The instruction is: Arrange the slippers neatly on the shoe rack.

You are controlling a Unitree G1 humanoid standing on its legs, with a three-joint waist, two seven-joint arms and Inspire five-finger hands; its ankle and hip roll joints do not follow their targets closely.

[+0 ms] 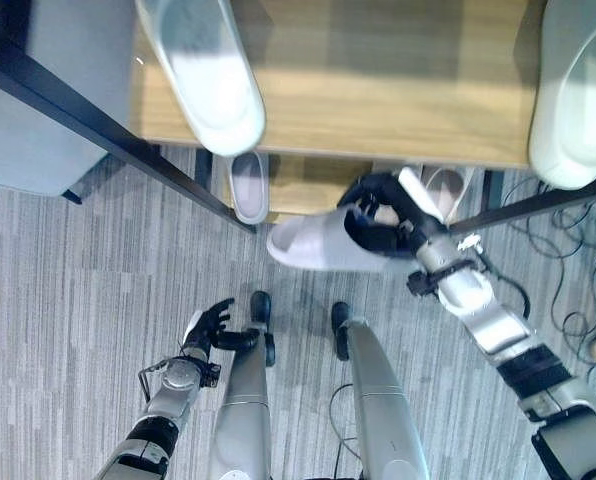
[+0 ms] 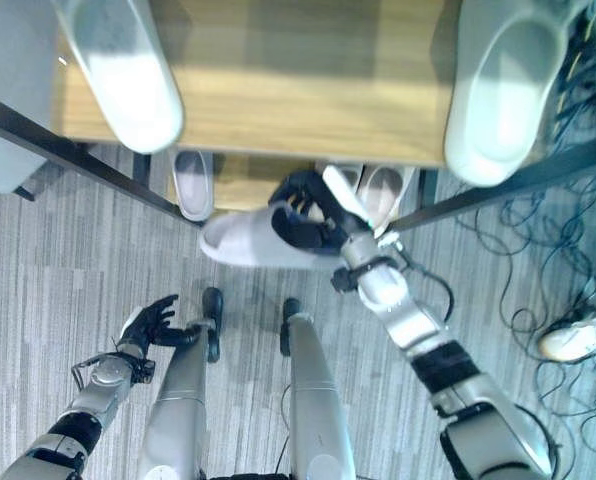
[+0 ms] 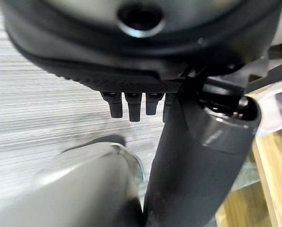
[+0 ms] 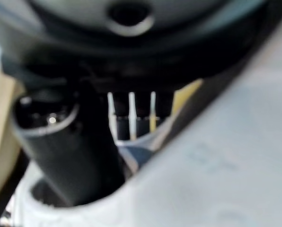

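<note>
Overhead, right hand [image 1: 378, 215] gripping white slipper [image 1: 308, 243], wrist view showing curled fingers [image 4: 131, 120].

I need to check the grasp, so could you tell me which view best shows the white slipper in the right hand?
The left eye view: the white foam slipper shows almost whole, with the right hand curled round it. The right eye view matches; the right wrist view gives a blurred close-up.
</note>
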